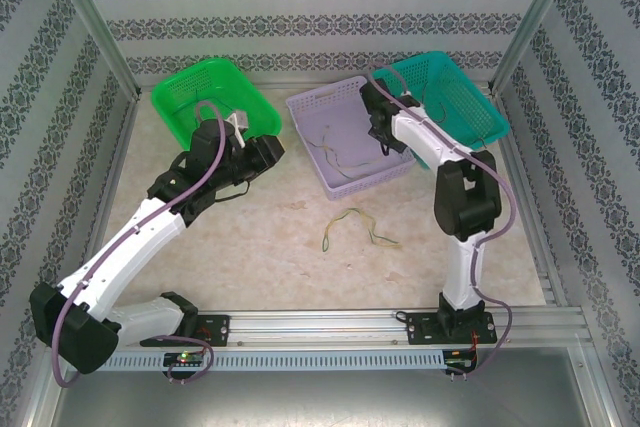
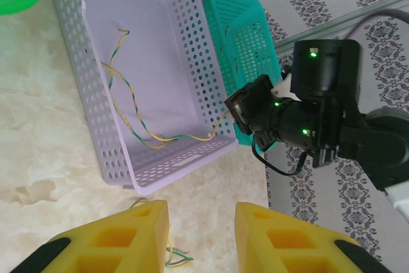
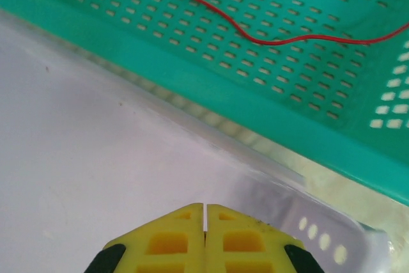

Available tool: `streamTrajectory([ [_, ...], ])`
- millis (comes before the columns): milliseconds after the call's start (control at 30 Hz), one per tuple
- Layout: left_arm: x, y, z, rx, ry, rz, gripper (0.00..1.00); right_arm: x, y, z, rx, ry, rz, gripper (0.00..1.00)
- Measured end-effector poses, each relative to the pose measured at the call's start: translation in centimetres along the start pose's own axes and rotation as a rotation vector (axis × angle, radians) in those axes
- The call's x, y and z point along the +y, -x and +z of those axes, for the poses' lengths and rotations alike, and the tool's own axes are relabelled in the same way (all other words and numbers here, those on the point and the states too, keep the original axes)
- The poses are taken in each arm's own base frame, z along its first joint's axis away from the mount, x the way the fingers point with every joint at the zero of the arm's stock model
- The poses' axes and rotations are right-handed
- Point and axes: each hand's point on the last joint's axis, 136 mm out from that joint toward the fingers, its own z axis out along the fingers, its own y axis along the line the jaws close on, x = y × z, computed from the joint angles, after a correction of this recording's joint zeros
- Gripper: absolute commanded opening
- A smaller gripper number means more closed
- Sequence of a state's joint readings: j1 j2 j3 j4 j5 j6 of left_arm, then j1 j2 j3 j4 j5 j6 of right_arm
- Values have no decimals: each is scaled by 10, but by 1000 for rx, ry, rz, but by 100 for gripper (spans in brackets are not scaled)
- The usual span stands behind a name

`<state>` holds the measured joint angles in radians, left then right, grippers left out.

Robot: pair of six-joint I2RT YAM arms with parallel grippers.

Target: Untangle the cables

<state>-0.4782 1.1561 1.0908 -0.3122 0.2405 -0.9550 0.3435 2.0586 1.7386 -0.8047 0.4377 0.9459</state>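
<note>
Yellow left jaws parted, right jaws shut

Beige marbled table: green basket left, purple basket centre, teal basket just beside it; loose yellow-green cable on the bare top nearby

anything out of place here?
One yellow-green cable lies loose on the bare table, in front of the purple basket and not in any basket. Nothing looks spilled or damaged.
</note>
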Motion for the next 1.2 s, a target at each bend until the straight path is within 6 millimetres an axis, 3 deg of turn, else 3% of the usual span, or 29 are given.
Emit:
streamTrajectory([
  [333, 1, 0, -12, -9, 10, 10, 33, 45, -12, 11, -14, 13, -385, 0],
  [533, -1, 0, -16, -14, 4, 11, 33, 43, -15, 9, -20, -9, -497, 13],
  [700, -1, 0, -16, -15, 2, 11, 33, 40, -15, 10, -13, -19, -576, 35],
  [1000, 6, -5, -17, -8, 12, 8, 34, 32, -12, 14, -2, -29, -639, 51],
  [1100, 7, -6, -17, -6, 13, 8, 38, 31, -3, 5, -18, -16, -628, 52],
  [1200, 8, -6, -17, -3, 16, 4, 45, 31, 12, -18, -52, 21, -597, 52],
])
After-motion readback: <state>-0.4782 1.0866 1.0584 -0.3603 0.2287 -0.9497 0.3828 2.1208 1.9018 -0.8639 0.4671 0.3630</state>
